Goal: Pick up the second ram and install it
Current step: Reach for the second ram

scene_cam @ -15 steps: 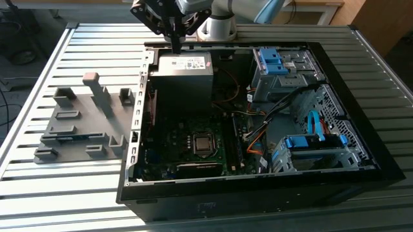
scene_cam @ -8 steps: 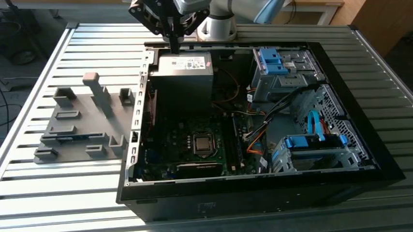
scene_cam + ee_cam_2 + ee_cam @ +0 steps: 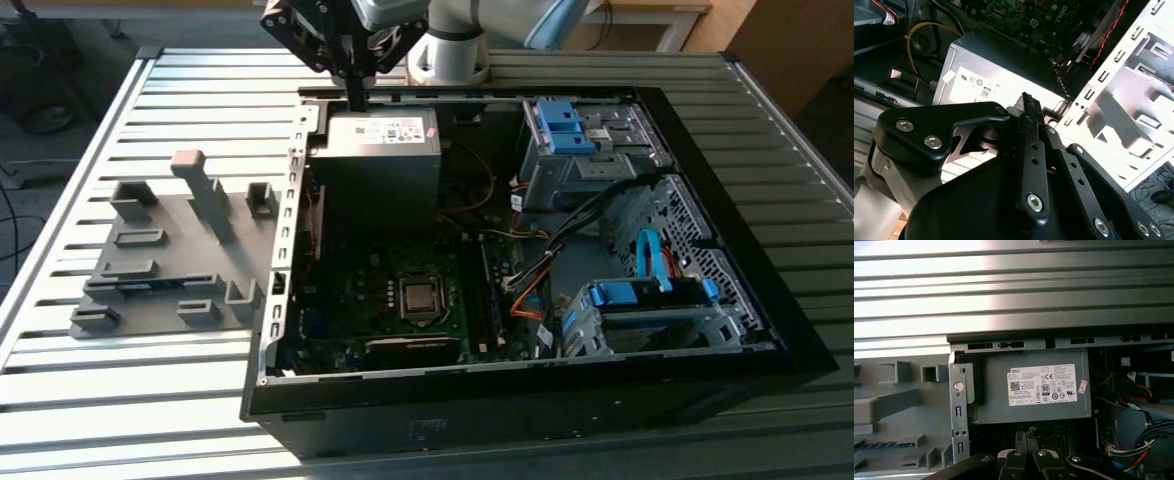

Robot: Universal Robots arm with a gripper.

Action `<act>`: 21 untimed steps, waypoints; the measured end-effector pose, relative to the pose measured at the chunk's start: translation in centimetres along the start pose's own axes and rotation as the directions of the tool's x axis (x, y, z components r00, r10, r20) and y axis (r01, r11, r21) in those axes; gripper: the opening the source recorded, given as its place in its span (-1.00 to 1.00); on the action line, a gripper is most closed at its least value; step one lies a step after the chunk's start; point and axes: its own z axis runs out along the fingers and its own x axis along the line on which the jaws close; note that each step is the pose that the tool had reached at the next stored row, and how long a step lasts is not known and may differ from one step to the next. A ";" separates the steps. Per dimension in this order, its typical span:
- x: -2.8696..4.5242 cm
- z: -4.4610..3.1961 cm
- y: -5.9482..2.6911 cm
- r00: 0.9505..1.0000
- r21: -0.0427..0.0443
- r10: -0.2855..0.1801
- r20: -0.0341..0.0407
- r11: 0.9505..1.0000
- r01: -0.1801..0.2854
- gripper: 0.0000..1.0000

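Note:
The second ram point(image 3: 150, 283) is a thin blue stick lying in a slot of the grey holder plate point(image 3: 167, 250), at the exterior view's left of the open computer case point(image 3: 534, 250). The first wrist view also catches the ram point(image 3: 876, 444) in the holder point(image 3: 899, 405). My gripper point(image 3: 358, 98) hangs over the far edge of the power supply point(image 3: 380, 150), well away from the ram. Its fingers are pressed together with nothing between them, as both wrist views show point(image 3: 1026, 98) point(image 3: 1026, 436).
The case lies open on a slatted metal table point(image 3: 80, 380). Inside are the motherboard with its processor socket point(image 3: 420, 296), loose cables point(image 3: 534, 270) and blue-latched drive bays point(image 3: 574, 130) point(image 3: 641, 295). Upright grey blocks point(image 3: 200, 190) rise from the holder plate.

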 end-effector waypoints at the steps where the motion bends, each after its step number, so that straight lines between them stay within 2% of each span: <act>1: 0.05 0.00 0.00 1.000 0.000 0.000 0.000 1.000 0.000 -0.79; 21: 1.24 0.00 -0.10 1.000 0.000 0.000 0.000 1.000 0.000 -0.79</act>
